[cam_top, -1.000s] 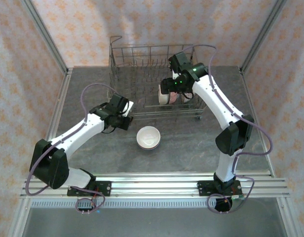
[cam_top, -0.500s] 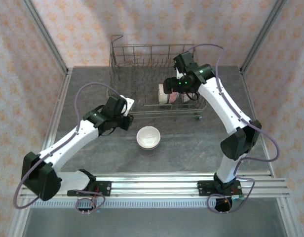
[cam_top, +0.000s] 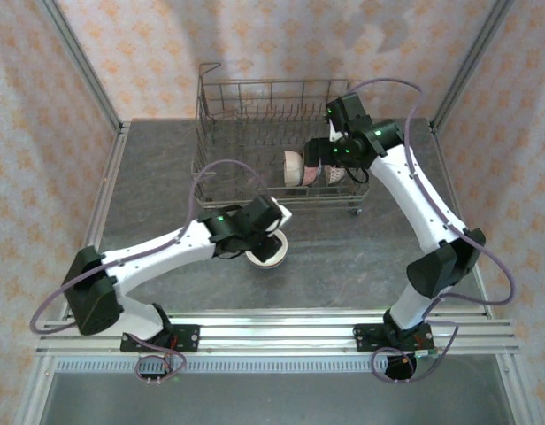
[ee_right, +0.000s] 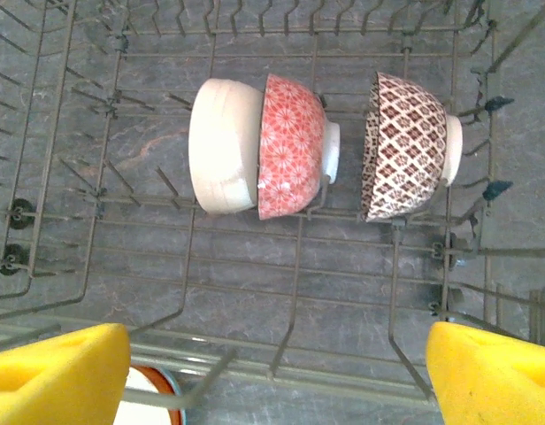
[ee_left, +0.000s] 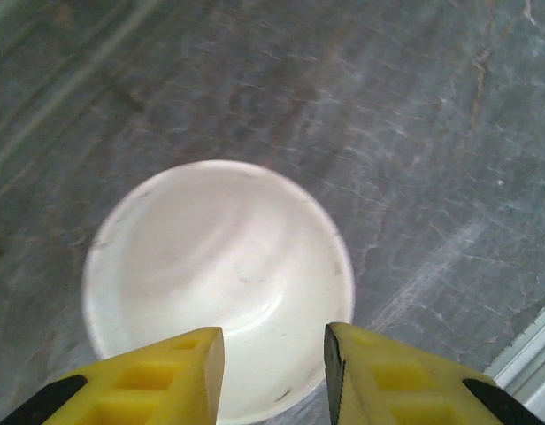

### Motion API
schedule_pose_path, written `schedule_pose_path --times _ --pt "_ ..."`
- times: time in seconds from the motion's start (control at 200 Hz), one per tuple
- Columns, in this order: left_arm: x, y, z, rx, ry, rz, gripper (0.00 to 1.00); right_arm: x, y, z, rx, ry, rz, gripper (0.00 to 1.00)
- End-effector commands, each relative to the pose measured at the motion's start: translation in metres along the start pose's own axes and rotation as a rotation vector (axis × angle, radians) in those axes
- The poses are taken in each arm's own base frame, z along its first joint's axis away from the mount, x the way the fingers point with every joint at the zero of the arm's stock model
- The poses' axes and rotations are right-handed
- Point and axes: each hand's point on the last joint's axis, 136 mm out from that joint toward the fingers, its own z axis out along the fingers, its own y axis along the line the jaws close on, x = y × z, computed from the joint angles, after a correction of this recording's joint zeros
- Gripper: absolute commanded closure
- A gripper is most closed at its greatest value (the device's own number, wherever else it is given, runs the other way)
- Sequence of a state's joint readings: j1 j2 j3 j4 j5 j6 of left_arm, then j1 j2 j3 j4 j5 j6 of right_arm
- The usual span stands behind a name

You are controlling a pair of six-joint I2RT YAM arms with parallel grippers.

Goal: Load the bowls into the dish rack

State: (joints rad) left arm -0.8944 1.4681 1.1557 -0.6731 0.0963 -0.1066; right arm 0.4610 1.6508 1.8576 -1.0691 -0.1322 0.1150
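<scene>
As left claw [ee_left: 274, 363] hovers, white bowl [ee_left: 219, 266] rim hidden

White bowl [ee_left: 219, 274], cream bowl [ee_right: 221, 146], red-floral bowl [ee_right: 290, 146], brown-diamond bowl [ee_right: 403, 146] — and a grey rack [cam_top: 241, 106].

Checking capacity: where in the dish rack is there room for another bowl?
Bare: the left half of the grey wire dish rack, up to the cream ceramic bowl. Crowded right: red flower-patterned bowl against it, brown lattice-patterned bowl beside.

Glossy white bowl [ee_left: 215, 274], metal wire dish rack [cam_top: 246, 142]
</scene>
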Motion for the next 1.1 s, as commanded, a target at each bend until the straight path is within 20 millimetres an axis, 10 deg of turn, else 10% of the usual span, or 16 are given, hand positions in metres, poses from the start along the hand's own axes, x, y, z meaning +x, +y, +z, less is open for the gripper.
schedule_pose_path --times 0.0,1.096 --pt "0.008 -0.013 0.007 0.022 0.093 0.052 0.63 -0.002 -0.011 -0.017 0.023 -0.058 0.019 0.13" --pt "0.028 -0.027 0.054 0.016 0.315 0.105 0.78 0.018 -0.023 -0.013 0.037 -0.045 0.033 0.12"
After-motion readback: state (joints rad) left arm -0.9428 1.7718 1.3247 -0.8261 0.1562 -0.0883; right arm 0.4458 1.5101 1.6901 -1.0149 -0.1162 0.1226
